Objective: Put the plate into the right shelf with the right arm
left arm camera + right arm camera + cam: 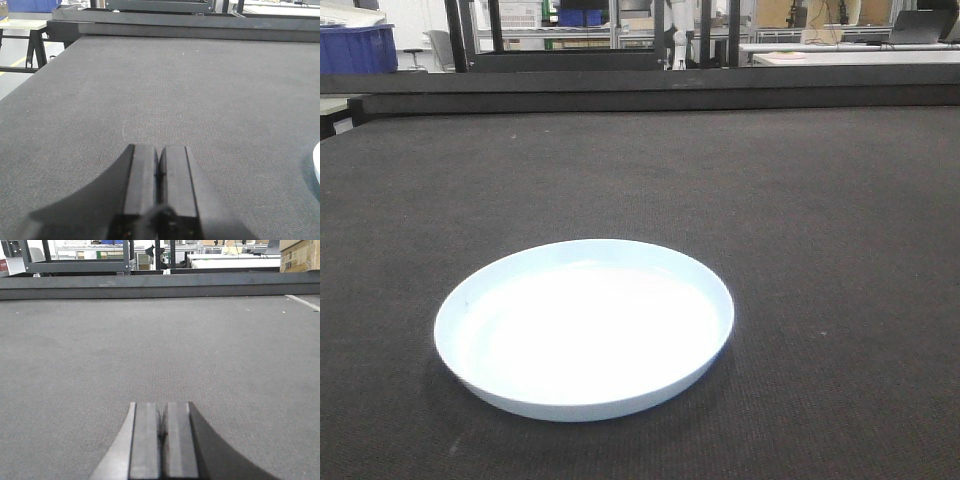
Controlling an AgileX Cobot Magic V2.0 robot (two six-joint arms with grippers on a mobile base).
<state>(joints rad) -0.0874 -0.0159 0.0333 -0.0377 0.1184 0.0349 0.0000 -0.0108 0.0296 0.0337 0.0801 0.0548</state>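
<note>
One plate (585, 330) lies flat on the table (840, 200), low-centre in the front view, round with no long axis. A sliver shows at the left wrist view's right edge, while my right end effector (161, 432), pressed together like the left end effector (159, 172), sees none of it, so I judge it sits off to the right arm's left. No legible writing.

A workshop-like lab: blue storage bin (356, 50), metal shelving (525, 36), white workbench (855, 57).

Left claw (159, 172) and right claw (161, 427) closed, empty.
</note>
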